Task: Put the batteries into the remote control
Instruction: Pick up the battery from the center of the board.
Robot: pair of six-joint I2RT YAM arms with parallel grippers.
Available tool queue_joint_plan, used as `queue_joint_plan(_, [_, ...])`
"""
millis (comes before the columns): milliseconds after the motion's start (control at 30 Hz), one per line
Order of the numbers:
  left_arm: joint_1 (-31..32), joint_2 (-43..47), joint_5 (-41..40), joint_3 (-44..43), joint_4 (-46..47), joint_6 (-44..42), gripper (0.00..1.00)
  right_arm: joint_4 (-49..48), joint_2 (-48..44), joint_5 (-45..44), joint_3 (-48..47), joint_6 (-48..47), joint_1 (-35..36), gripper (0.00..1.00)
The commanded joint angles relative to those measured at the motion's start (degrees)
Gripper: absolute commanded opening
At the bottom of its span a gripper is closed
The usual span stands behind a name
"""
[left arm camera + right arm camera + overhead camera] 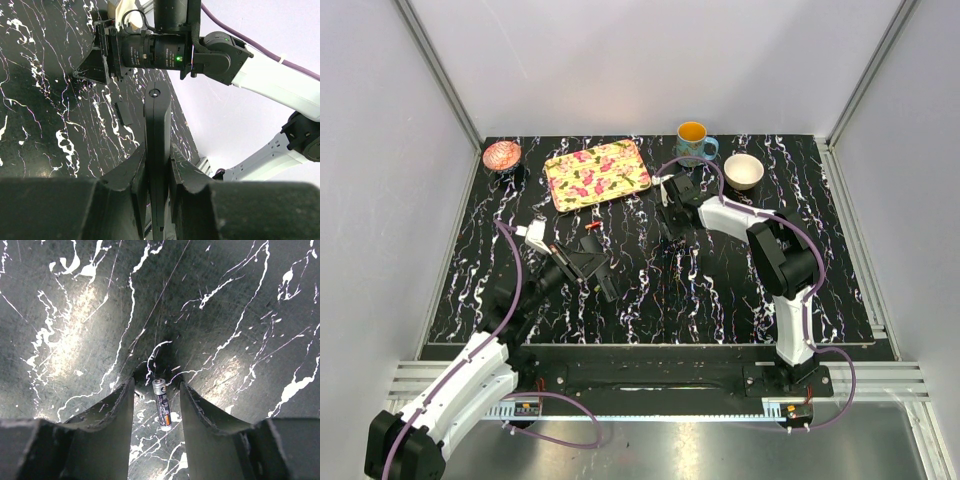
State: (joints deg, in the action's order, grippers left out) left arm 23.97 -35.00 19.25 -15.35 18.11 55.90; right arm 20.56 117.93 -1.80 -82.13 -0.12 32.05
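Back row crowded, lower right open.
In the top view, pink dish (502, 155), floral tray (598, 174), mug (693, 141) and white bowl (743, 171) line the upper edge; left gripper (157, 162) clamping the remote control (157, 120) and the right arm (782, 258) fill the centre; bare table (705, 300) spreads lower right.

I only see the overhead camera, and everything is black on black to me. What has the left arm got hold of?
Observer: Its wrist camera shows the left end effector shut on the remote control, a slim black bar clamped between its fingers.
Operator: And the right arm, is it carrying a battery?
Observer: No. Its wrist camera shows a battery lying on the table inside the open right end effector, with a gap on each side.
Operator: What colour is that battery?
Observer: Dark, with a silver end and orange lettering.
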Motion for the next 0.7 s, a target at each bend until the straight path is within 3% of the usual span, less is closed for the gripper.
queue_joint_plan(0, [0.2, -0.1, 1.2, 0.1, 4.5, 0.4, 0.00, -1.3, -2.6, 0.5, 1.0, -0.2, 0.3, 0.52])
queue_joint_plan(33, [0.1, -0.2, 1.2, 0.0, 4.5, 0.4, 0.00, -1.3, -2.9, 0.3, 1.1, -0.1, 0.3, 0.65])
queue_joint_plan(67, [0.1, -0.2, 1.1, 0.0, 4.7, 0.5, 0.00, -1.5, -3.2, -0.2, 1.2, -0.1, 0.3, 0.69])
queue_joint_plan(133, [0.1, -0.3, 1.4, 0.0, 4.9, 0.6, 0.00, -1.7, -3.9, -0.6, 1.3, -0.1, 0.2, 0.74])
queue_joint_plan(233, [0.1, -0.4, 1.5, 0.0, 5.1, 0.8, 0.00, -2.0, -4.5, -0.6, 1.0, -0.2, 0.4, 0.74])
queue_joint_plan(300, [0.1, -0.4, 1.6, 0.1, 5.1, 0.9, 0.00, -1.6, -4.6, -0.2, 0.4, -0.2, 0.3, 0.68])
queue_joint_plan(500, [0.1, 0.4, 1.6, 0.1, 4.7, 0.9, 0.00, -1.1, -4.1, 0.7, 0.3, -0.2, 0.3, 0.33])
queue_joint_plan(667, [0.1, 0.4, 1.7, 0.0, 4.5, 0.8, 0.00, -1.0, -3.8, 0.7, 0.3, -0.4, 0.4, 0.31])
